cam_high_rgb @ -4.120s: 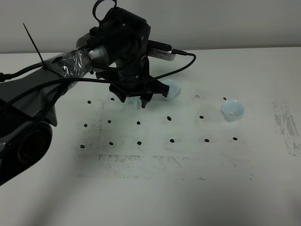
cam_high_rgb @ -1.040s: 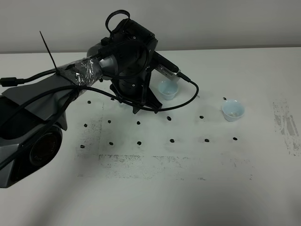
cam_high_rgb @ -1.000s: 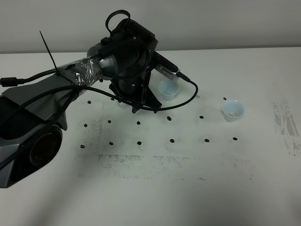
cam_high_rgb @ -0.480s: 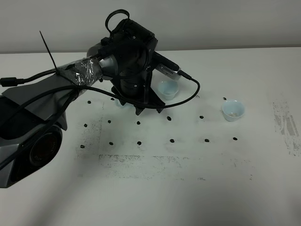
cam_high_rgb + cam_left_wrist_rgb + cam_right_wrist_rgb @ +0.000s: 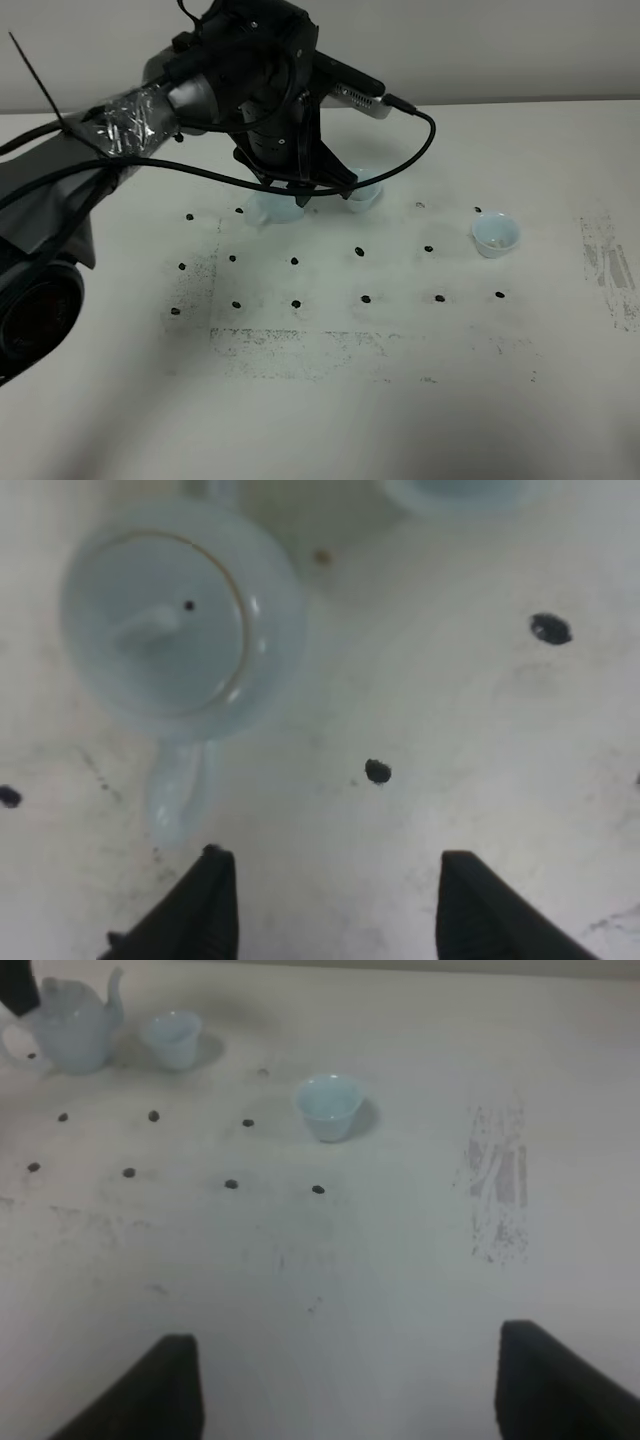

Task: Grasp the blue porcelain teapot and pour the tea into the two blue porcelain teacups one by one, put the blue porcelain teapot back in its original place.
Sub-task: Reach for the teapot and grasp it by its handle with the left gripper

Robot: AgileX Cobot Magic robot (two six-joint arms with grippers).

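Pale-blue teapot (image 5: 275, 210) stands free in the upper middle of the high view, our left gripper (image 5: 335, 905) having lifted off, spread and empty; we judge the put-back done

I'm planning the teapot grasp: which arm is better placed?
Left, probably: its open fingers hang right by the handle of the teapot; from the right wrist the teapot looks far off.
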